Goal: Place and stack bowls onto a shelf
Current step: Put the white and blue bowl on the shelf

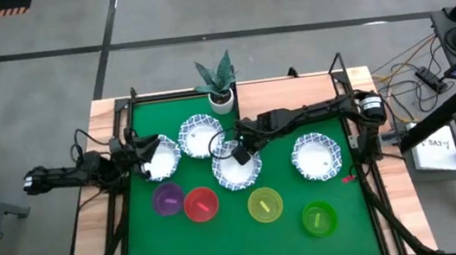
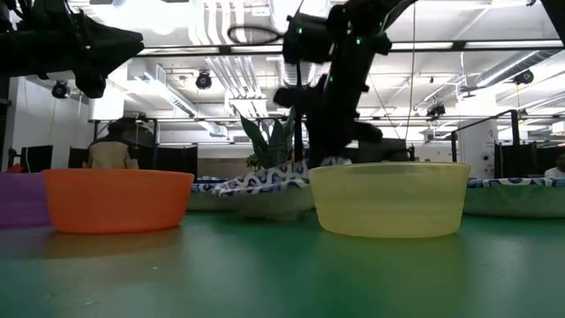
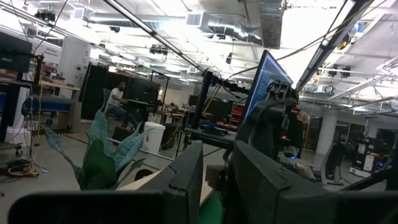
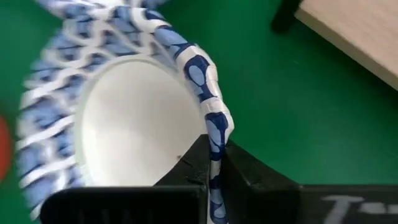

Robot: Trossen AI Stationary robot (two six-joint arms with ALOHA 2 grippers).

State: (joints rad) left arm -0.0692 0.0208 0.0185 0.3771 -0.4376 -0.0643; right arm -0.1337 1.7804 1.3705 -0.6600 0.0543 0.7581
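Four white bowls with blue patterned rims sit on the green mat [image 1: 282, 138]: one by my left gripper [image 1: 162, 159], one far of centre [image 1: 199, 136], one in the middle [image 1: 238, 170] and one to the right [image 1: 316, 156]. Purple [image 1: 167, 199], red [image 1: 201, 205], yellow [image 1: 265, 205] and green [image 1: 318, 218] bowls line the near side. My right gripper [image 1: 236, 153] is shut on the middle bowl. My left gripper [image 1: 137, 150] is raised beside the leftmost bowl, fingers slightly open and holding nothing. I cannot pick out the shelf. My right gripper [image 4: 214, 154] pinches the middle bowl's patterned rim [image 4: 213, 127], with one finger inside the bowl and one outside. It comes from above, slanting in from the table's right. The bowl [image 2: 265, 187] sits tilted; whether its base is off the mat I cannot tell.
A potted plant [image 1: 219, 89] stands at the mat's far edge, close behind the bowls. Black frame posts stand at the far corners. Pale wooden strips [image 1: 99, 213] flank the mat, and a wooden board [image 4: 354, 34] shows in the right wrist view. A person sits far off in the room [image 3: 115, 99].
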